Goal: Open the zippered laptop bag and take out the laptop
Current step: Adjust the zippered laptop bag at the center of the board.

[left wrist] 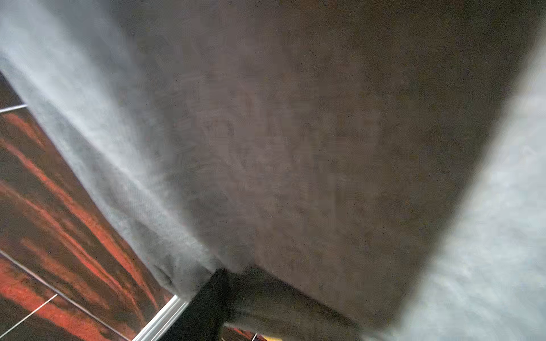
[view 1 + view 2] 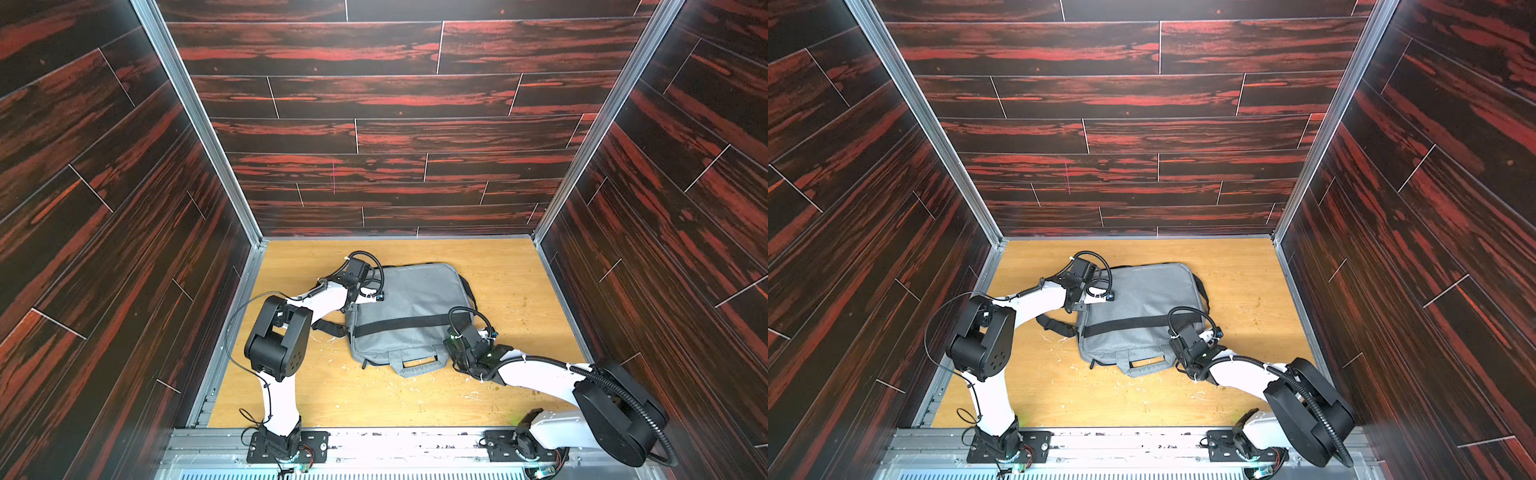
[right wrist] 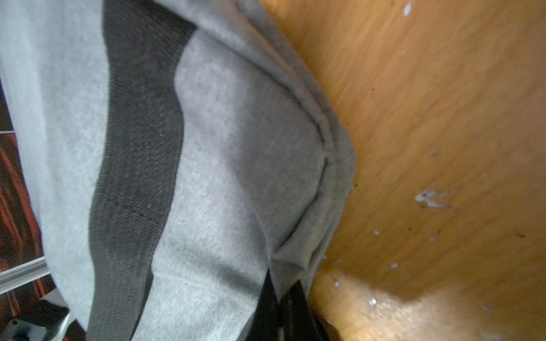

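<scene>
A grey zippered laptop bag point(image 2: 409, 307) lies flat mid-bench on the light wooden bench point(image 2: 519, 270). Its black band point(image 2: 399, 326) runs left to right and its grey handles point(image 2: 417, 362) lie along the near edge, as both top views show. The left pincer point(image 2: 352, 306) is at the bag's left edge, so close that its wrist view shows only blurred grey fabric (whether its jaws are apart or together cannot be told). The right pincer point(image 2: 456, 358) is at the bag's near right corner with its jaws together, but the pictures do not show whether any fabric is caught between them.
</scene>
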`<act>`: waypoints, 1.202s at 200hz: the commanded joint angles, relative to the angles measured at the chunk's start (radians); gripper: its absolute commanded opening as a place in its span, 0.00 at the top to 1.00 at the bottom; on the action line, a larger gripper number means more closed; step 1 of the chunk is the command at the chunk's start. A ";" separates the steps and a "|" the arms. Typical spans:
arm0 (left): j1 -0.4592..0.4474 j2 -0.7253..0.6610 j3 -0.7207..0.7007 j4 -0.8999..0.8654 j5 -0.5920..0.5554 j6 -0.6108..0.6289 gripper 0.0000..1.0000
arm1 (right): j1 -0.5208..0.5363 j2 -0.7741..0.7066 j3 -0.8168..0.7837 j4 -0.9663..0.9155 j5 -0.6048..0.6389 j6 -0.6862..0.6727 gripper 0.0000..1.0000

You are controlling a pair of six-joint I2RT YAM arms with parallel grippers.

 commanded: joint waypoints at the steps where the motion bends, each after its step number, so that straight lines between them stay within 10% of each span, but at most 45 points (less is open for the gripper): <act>1: -0.013 0.005 0.005 -0.025 0.013 -0.084 0.36 | 0.043 0.037 0.017 0.005 -0.163 0.049 0.96; 23: -0.004 -0.005 0.021 -0.062 -0.028 -0.107 0.34 | 0.042 0.026 0.005 -0.003 -0.156 0.050 0.95; 32: 0.001 -0.010 0.023 -0.069 -0.054 -0.109 0.12 | 0.042 0.017 0.000 -0.011 -0.151 0.051 0.95; 149: 0.003 -0.247 0.061 -0.370 -0.154 -0.249 0.06 | 0.037 -0.052 0.050 -0.055 -0.150 -0.041 0.57; 196: -0.002 -0.342 0.227 -0.627 -0.153 -0.835 0.09 | 0.038 -0.195 0.168 -0.222 -0.073 -0.295 0.44; 240: 0.001 -0.507 0.139 -0.740 0.127 -1.534 0.14 | 0.044 -0.244 0.273 -0.384 -0.046 -0.660 0.35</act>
